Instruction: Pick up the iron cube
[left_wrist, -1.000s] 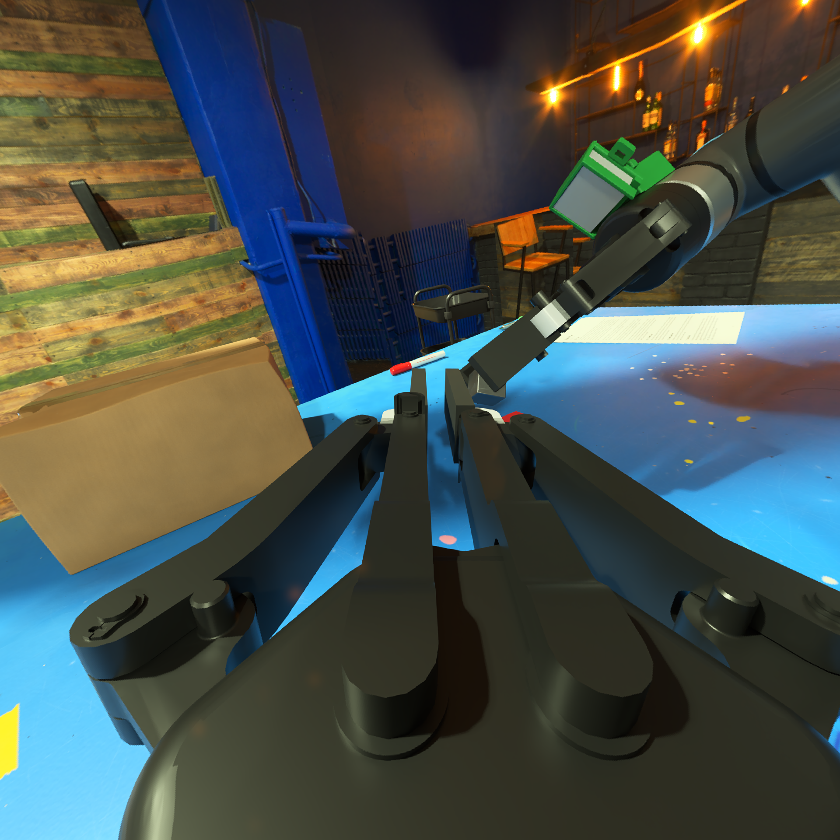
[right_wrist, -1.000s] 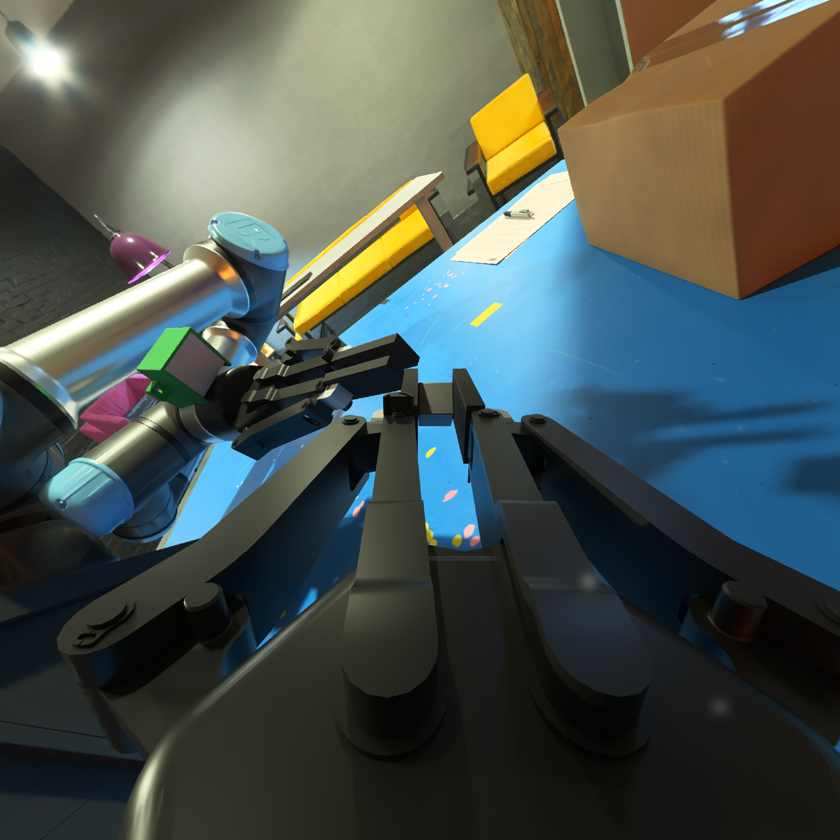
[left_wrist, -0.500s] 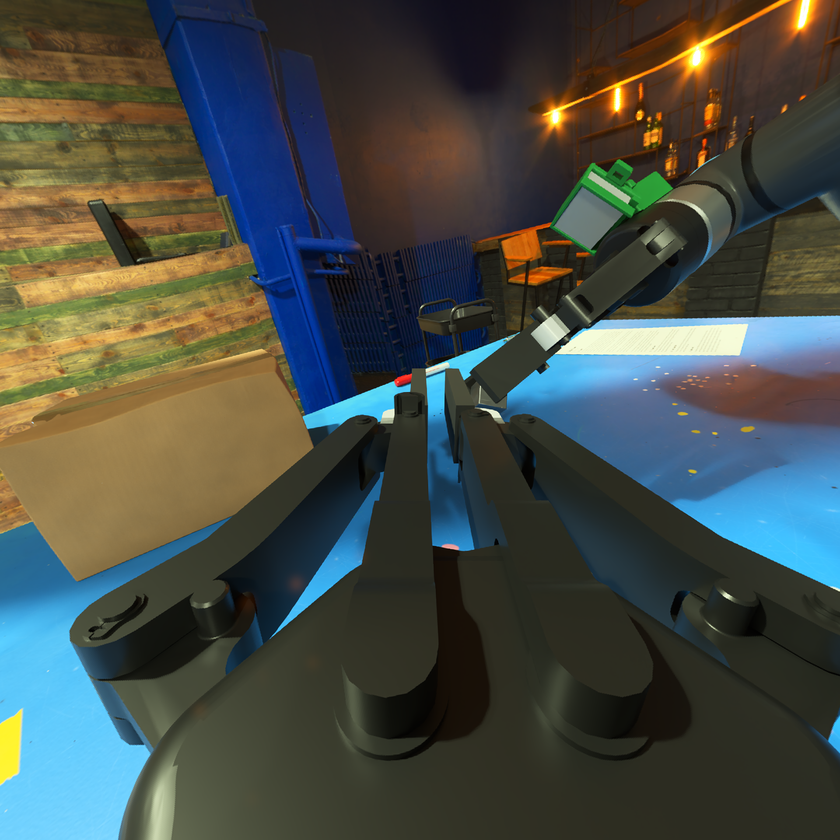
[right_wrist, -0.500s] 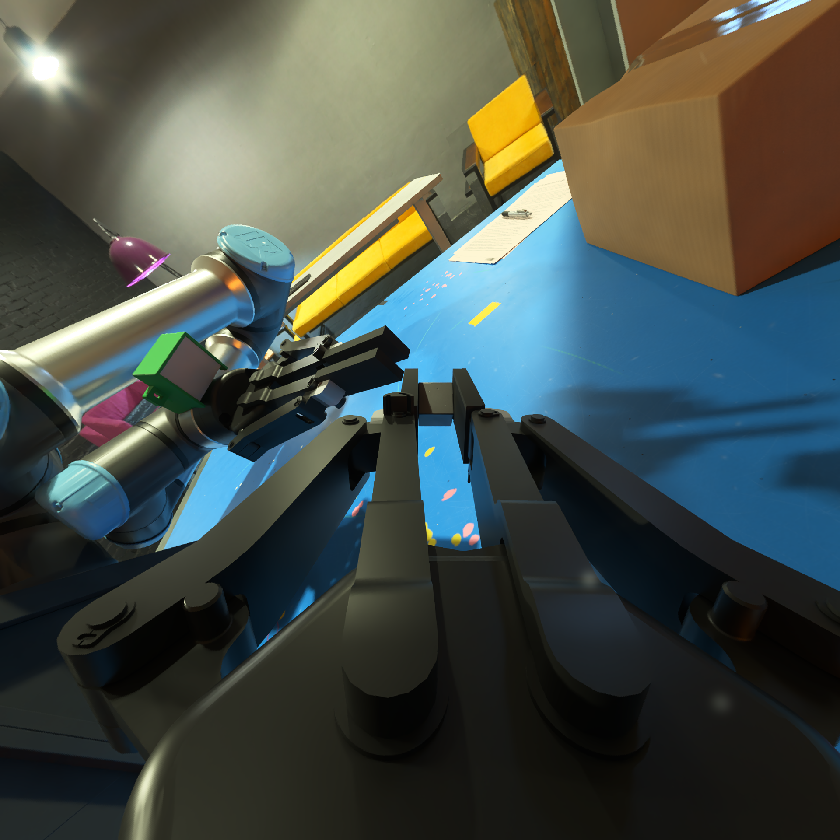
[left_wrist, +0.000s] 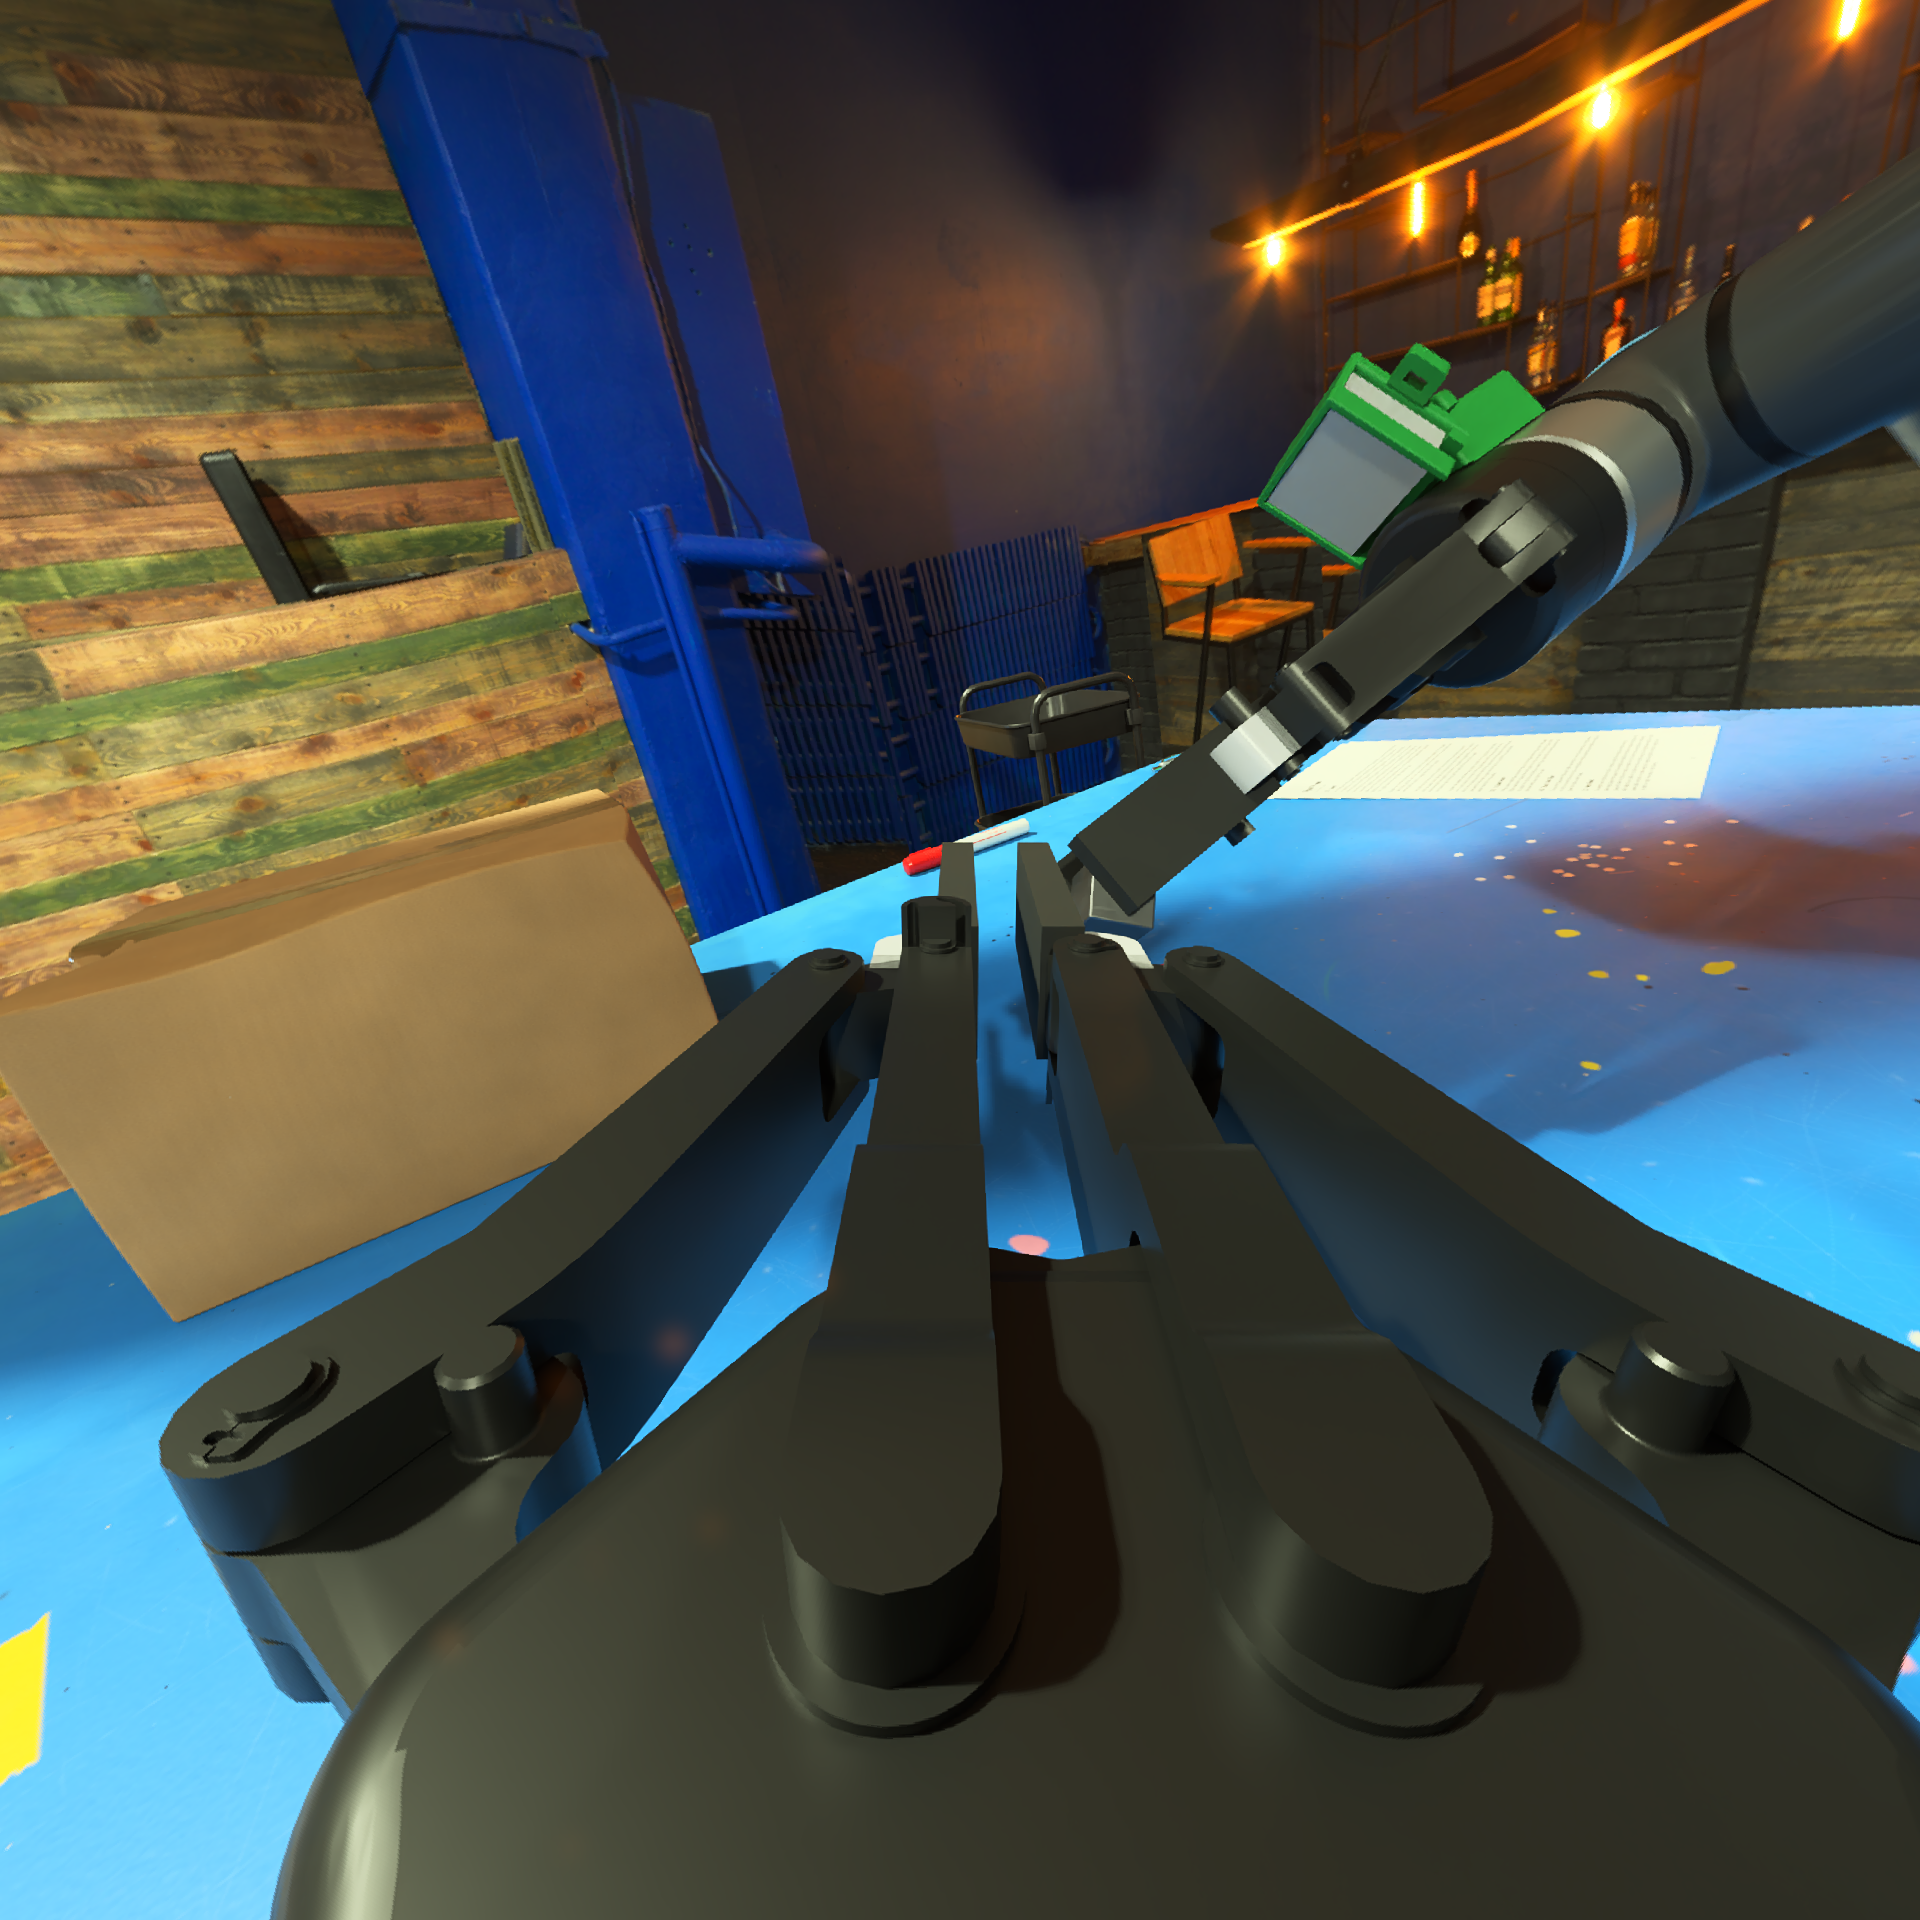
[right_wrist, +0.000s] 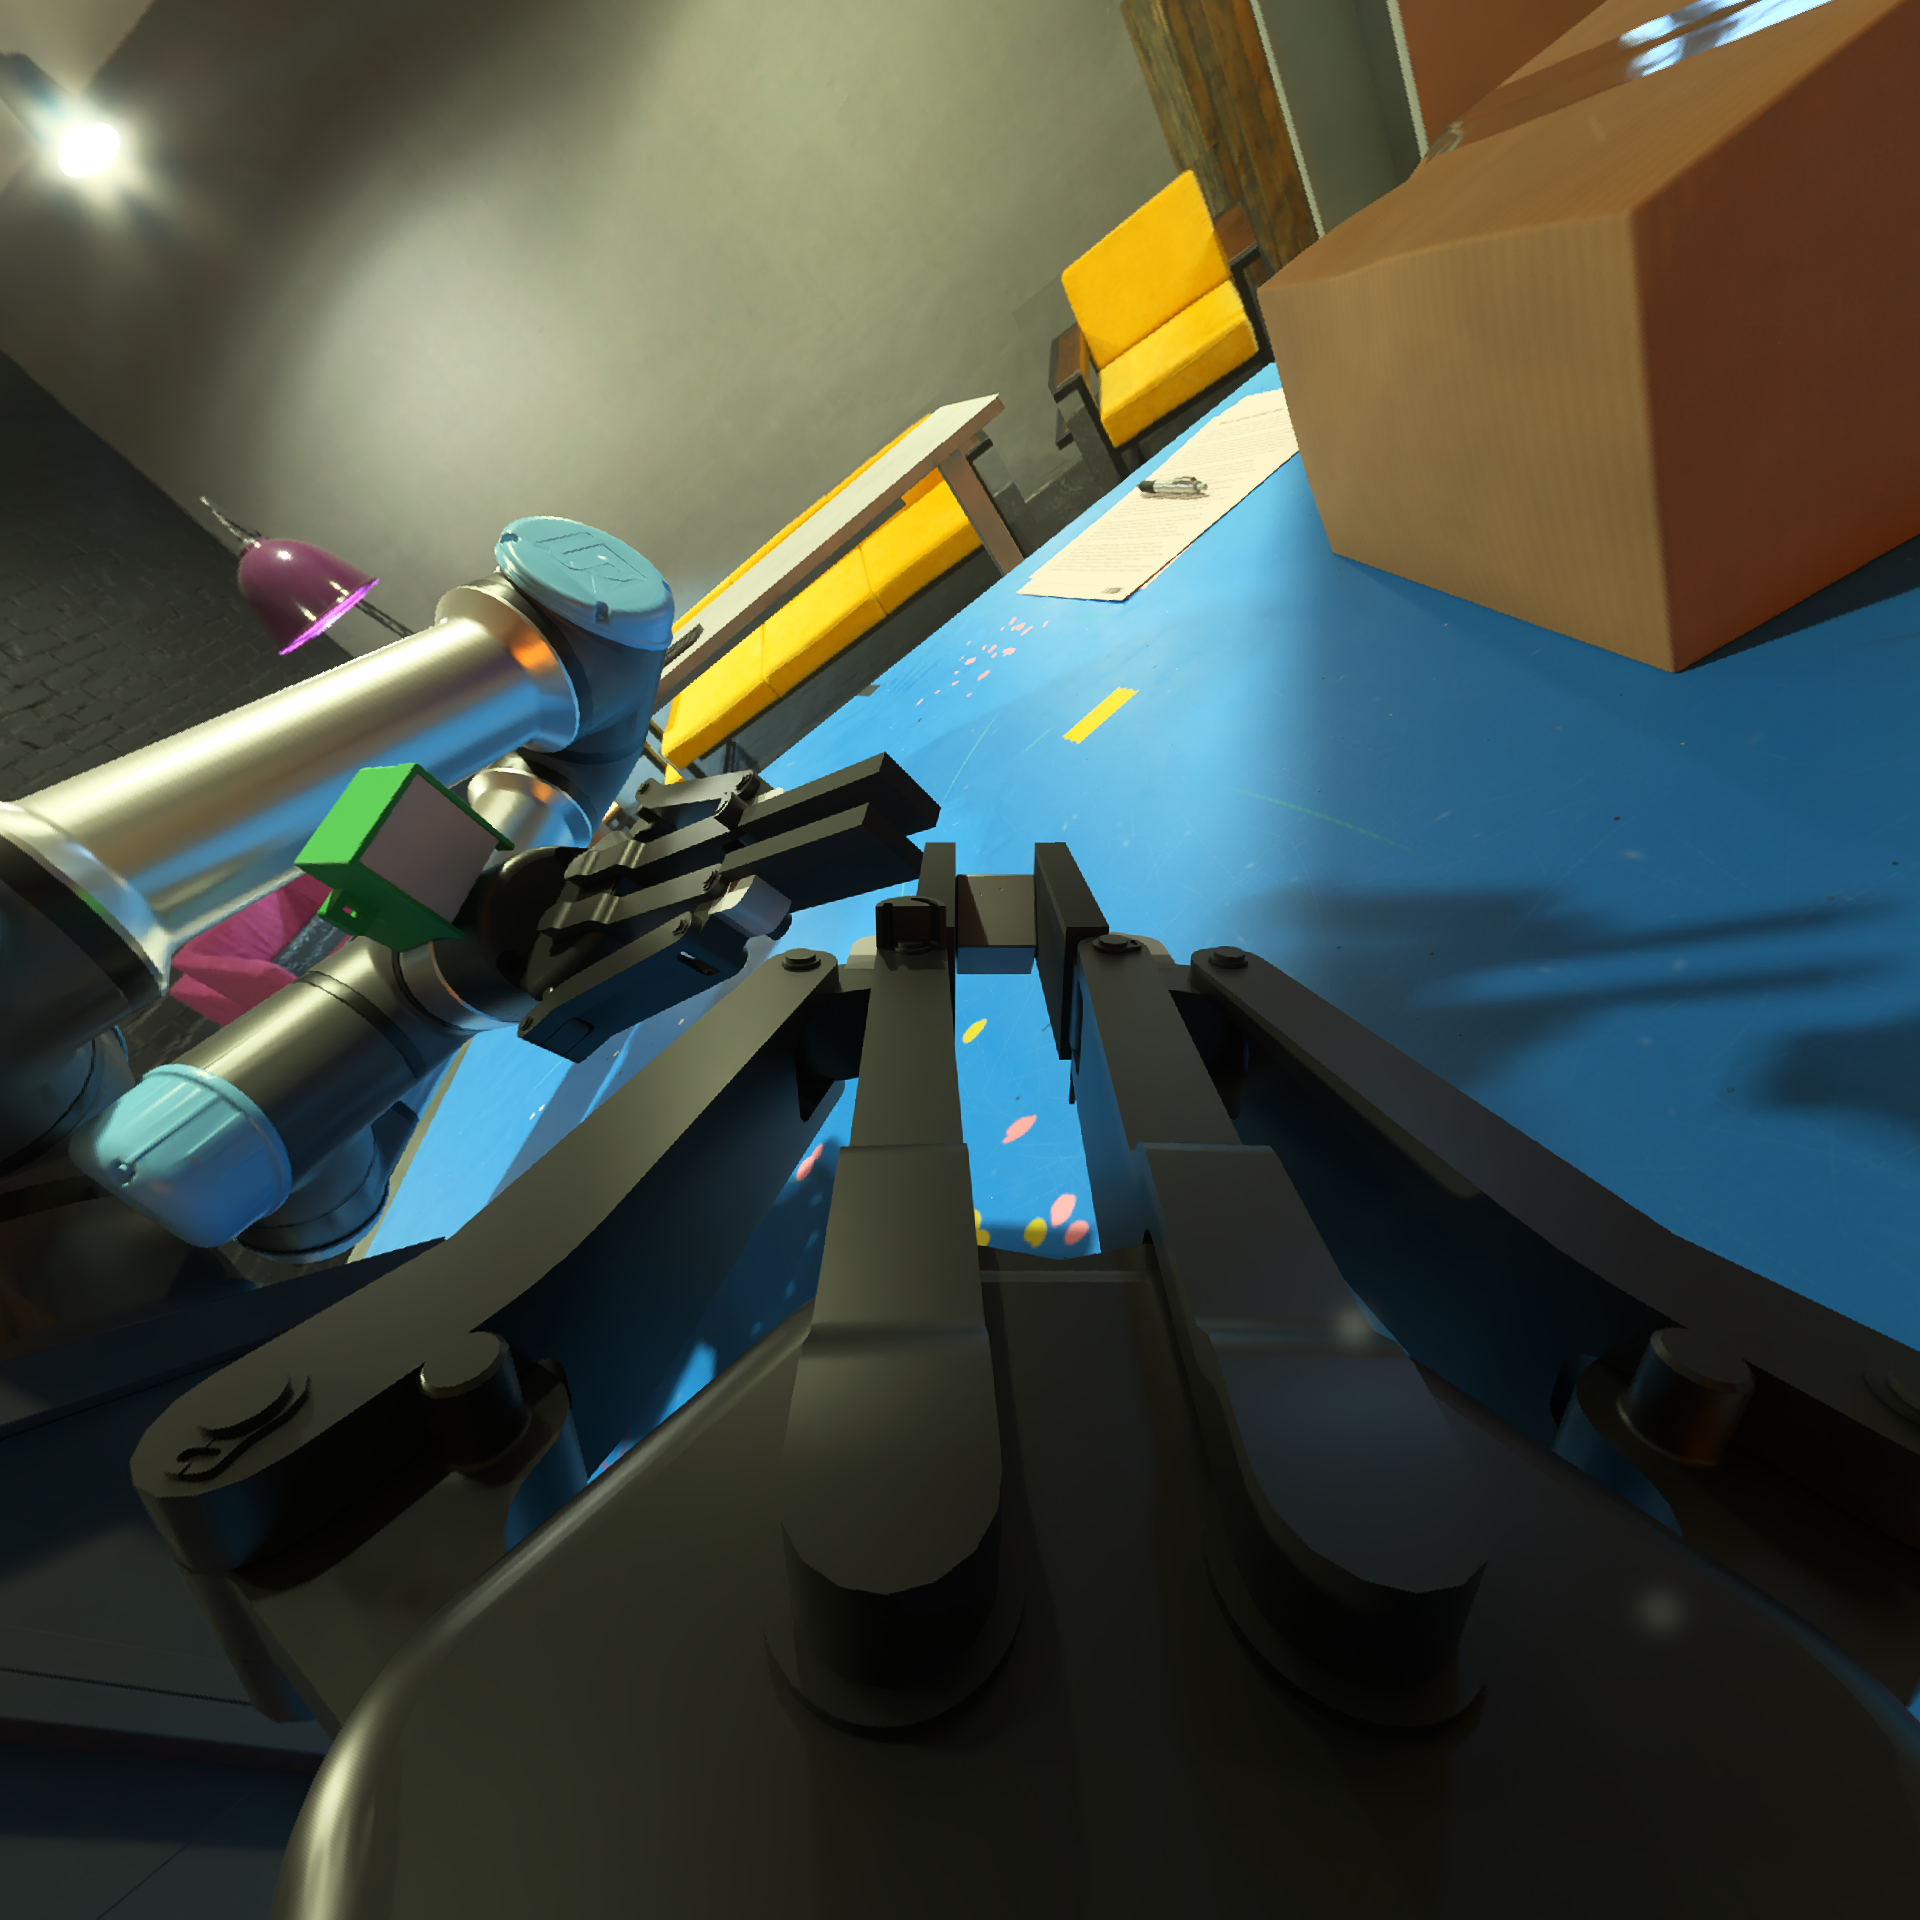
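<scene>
The iron cube (right_wrist: 995, 912) is a small dark grey block pinched between the fingertips of my right gripper (right_wrist: 995, 883), just above the blue table (right_wrist: 1351, 831). In the left wrist view a corner of the cube (left_wrist: 1120, 902) shows below the right gripper's fingers (left_wrist: 1143, 842). My left gripper (left_wrist: 995, 873) has its fingers drawn close together with nothing between them, and it hovers beside the right gripper's tips. In the right wrist view the left gripper (right_wrist: 894, 805) sits just to the left of the cube.
A cardboard box (left_wrist: 343, 1039) stands on the table left of my left gripper; it shows at the upper right in the right wrist view (right_wrist: 1662, 364). A red and white marker (left_wrist: 966, 844) lies near the far edge. Sheets of paper (left_wrist: 1507, 764) (right_wrist: 1153, 520) lie farther off.
My left gripper has drifted a little, sliding up and left in the right wrist view. The right gripper stays shut on the cube and has barely moved.
</scene>
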